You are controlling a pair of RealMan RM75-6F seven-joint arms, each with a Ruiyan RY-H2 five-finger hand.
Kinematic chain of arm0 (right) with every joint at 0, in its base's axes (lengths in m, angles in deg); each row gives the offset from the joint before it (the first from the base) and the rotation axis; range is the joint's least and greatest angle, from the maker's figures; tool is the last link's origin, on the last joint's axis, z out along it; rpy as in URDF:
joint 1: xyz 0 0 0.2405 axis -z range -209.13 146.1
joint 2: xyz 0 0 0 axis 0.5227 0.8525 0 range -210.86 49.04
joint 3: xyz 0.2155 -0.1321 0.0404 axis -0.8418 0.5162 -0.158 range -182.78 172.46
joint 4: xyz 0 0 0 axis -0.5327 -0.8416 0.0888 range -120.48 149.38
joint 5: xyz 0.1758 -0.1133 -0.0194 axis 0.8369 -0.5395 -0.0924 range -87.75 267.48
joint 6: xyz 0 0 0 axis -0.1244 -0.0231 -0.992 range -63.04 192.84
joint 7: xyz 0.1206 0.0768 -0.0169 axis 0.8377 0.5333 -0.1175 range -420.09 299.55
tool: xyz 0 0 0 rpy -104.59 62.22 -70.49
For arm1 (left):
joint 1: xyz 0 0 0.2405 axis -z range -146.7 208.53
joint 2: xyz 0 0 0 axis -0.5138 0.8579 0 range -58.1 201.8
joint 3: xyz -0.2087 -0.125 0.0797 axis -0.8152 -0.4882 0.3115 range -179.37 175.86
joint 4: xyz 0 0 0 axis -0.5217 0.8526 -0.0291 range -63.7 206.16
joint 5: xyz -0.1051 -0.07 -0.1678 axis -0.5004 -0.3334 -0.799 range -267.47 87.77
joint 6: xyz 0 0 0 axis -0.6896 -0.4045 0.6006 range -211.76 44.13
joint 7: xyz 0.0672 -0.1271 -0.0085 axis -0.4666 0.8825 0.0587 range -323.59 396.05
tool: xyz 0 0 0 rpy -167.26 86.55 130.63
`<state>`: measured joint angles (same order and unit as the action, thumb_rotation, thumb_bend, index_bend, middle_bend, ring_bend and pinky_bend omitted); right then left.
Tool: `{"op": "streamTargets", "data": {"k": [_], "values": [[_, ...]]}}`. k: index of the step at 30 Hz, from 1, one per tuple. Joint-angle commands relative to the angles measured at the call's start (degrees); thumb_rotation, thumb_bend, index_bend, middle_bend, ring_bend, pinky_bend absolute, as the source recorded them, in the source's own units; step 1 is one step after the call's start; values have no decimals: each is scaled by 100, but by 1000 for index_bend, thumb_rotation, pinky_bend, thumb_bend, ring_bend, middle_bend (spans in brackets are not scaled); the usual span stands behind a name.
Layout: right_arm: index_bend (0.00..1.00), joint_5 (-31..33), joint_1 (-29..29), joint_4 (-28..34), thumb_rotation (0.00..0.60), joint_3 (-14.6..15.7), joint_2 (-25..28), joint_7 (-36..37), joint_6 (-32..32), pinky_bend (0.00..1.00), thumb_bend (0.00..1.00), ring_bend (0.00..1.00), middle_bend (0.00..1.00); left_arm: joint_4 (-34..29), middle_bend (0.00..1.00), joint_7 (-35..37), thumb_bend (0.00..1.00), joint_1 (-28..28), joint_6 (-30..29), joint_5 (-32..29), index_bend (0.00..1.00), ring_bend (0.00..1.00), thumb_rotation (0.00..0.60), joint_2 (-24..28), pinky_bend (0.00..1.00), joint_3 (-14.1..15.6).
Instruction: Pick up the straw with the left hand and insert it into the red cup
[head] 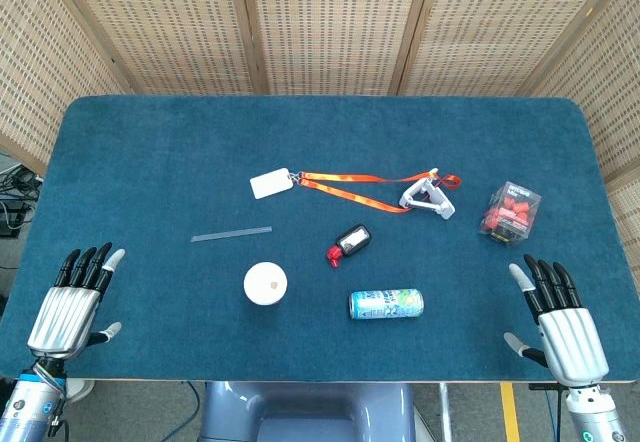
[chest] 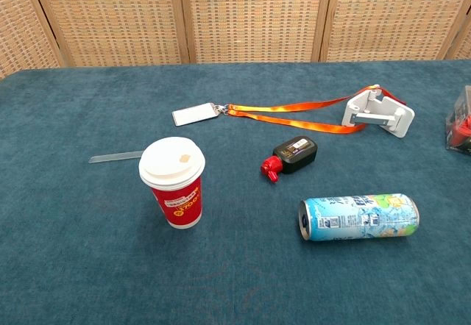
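Observation:
The straw (head: 231, 234) is a thin clear strip lying flat on the blue table, left of centre; in the chest view the straw (chest: 116, 156) shows just left of the cup's lid. The red cup (chest: 174, 183) stands upright with a white lid; from above only the lid of the red cup (head: 265, 284) shows. My left hand (head: 72, 304) hovers open at the near left edge, well away from the straw. My right hand (head: 560, 322) hovers open at the near right edge. Neither hand appears in the chest view.
A lying drink can (head: 386, 304) is right of the cup. A small black bottle with a red cap (head: 349, 242), an orange lanyard (head: 355, 187) with a white badge (head: 271, 183), a white clip (head: 428, 199) and a clear box of red pieces (head: 510, 212) lie further back.

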<state>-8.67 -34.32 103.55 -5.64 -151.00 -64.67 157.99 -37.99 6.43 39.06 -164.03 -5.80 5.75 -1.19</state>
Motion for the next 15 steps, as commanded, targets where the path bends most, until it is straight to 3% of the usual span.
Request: {"op": "streamTargets", "data": {"k": [1, 15], "values": [[64, 13, 32, -3, 600, 19, 13, -46, 12, 0, 53, 0, 0, -7, 0, -8, 56, 28, 18, 12, 0, 0, 600, -15, 0, -19], [64, 150, 238, -111, 600, 18, 124, 146, 232, 0, 53, 0, 0, -119, 0, -252, 57, 203, 156, 58, 0, 0, 600, -170, 0, -86]]}}
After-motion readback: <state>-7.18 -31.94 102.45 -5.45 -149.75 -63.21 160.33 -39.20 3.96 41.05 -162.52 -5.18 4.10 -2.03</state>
